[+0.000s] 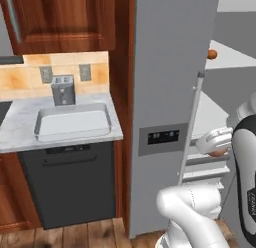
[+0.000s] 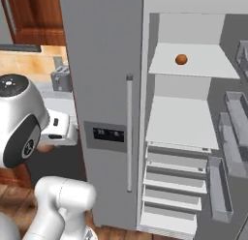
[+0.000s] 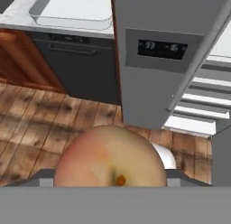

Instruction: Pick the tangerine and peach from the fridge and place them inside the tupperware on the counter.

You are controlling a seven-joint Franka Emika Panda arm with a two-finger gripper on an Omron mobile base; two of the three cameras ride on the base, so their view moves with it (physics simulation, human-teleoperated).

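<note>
My gripper (image 1: 218,148) is shut on the peach (image 3: 110,157), a pale pinkish-orange fruit with a red blush. It hangs in the air in front of the open fridge (image 2: 184,123), outside the shelves. In the right base view the peach (image 2: 43,148) peeks out under the white hand, left of the fridge door (image 2: 101,89). The deep orange tangerine (image 2: 181,59) sits on an upper white shelf, and in the left base view the tangerine (image 1: 212,54) shows past the door's edge. The white tupperware (image 1: 73,121) lies on the marbled counter (image 1: 15,129), and the tupperware (image 3: 72,11) has nothing in it.
A grey toaster (image 1: 63,89) stands behind the tupperware against the tiled wall. The closed fridge door (image 1: 165,92), with its bar handle (image 1: 191,127) and dark display (image 3: 162,47), stands between the hand and the counter. A dark dishwasher front (image 1: 70,182) sits below the counter over wooden floor (image 3: 40,123).
</note>
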